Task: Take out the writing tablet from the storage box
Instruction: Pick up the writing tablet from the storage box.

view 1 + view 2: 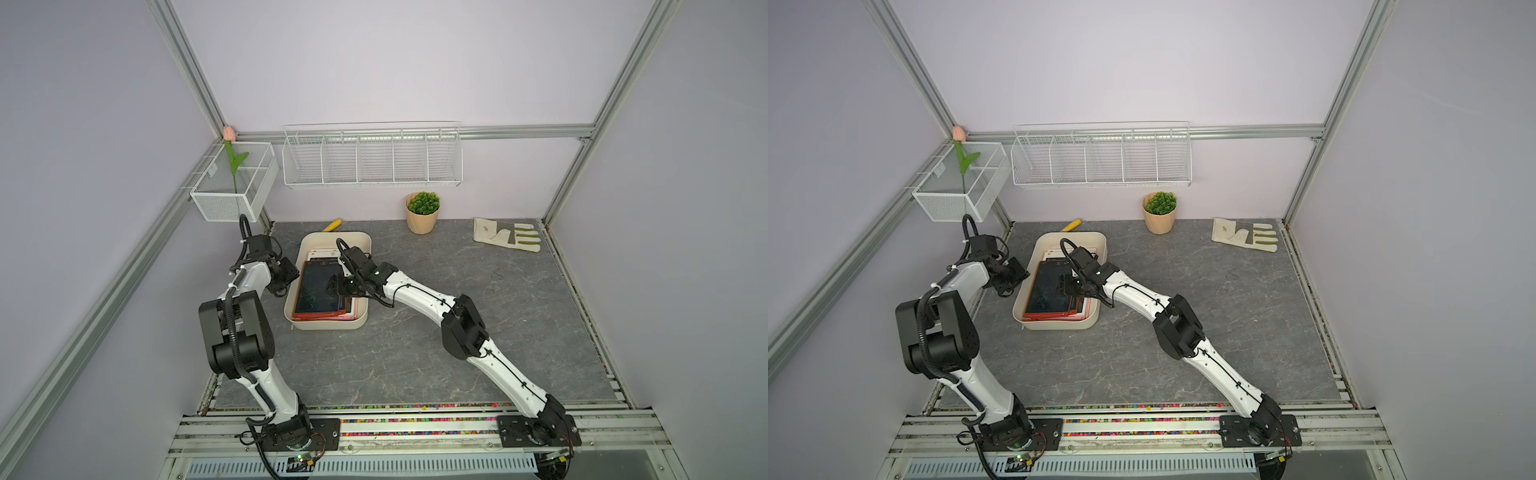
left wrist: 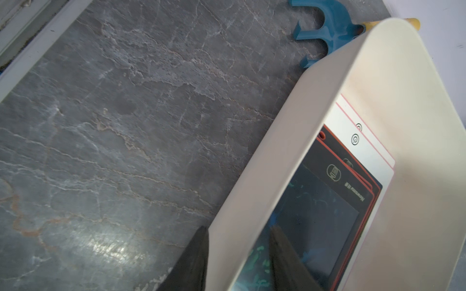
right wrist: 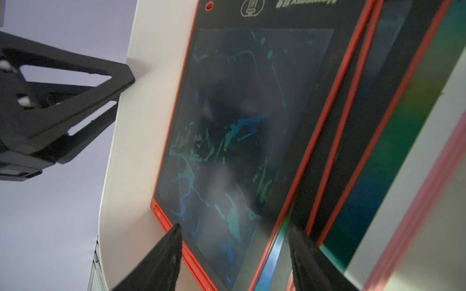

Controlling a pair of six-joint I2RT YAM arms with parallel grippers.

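The cream storage box lies at the back left of the grey table and holds a stack of tablets. The top writing tablet has a red frame and a dark scribbled screen. My left gripper straddles the box's left wall. Its outer finger lies against the wall; a gap shows at the inner one. My right gripper hangs open just above the top tablet's right edge, about midway along. One fingertip sits at the red edge.
A blue-headed tool with a yellow handle lies behind the box. A potted plant and a work glove sit at the back right. A wire rack and a mesh basket hang on the walls.
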